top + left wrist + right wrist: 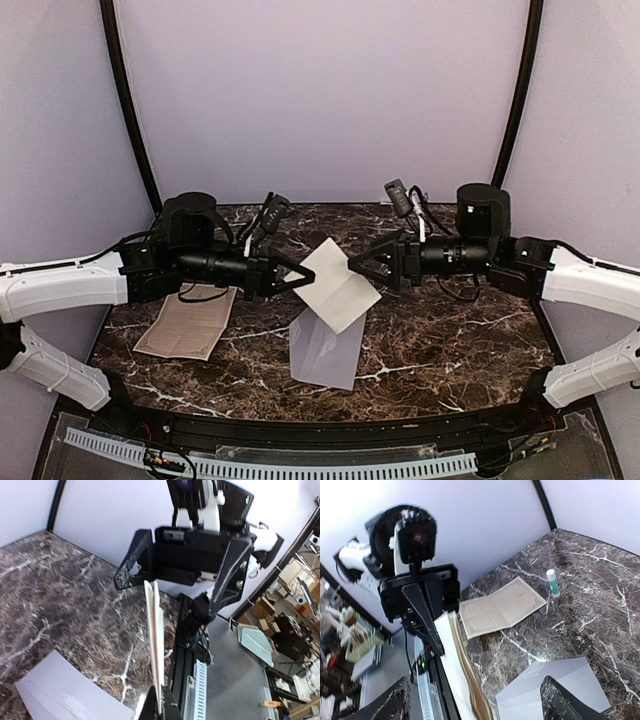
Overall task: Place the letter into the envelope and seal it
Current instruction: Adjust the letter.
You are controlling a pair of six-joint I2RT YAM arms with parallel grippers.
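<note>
Left wrist: envelope (60,697) below end effector (159,701).

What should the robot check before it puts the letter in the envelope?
1. Is the left end effector shut on the letter? ok.
2. Is the right end effector open? ok.
3. Is the letter folded? ok.
4. Does the envelope lie flat on the table? ok.
5. Is the envelope's flap open? cannot tell.

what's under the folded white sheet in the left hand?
A pale grey-lavender paper envelope lying on the dark marble table. The folded white sheet covers its far end.
</note>
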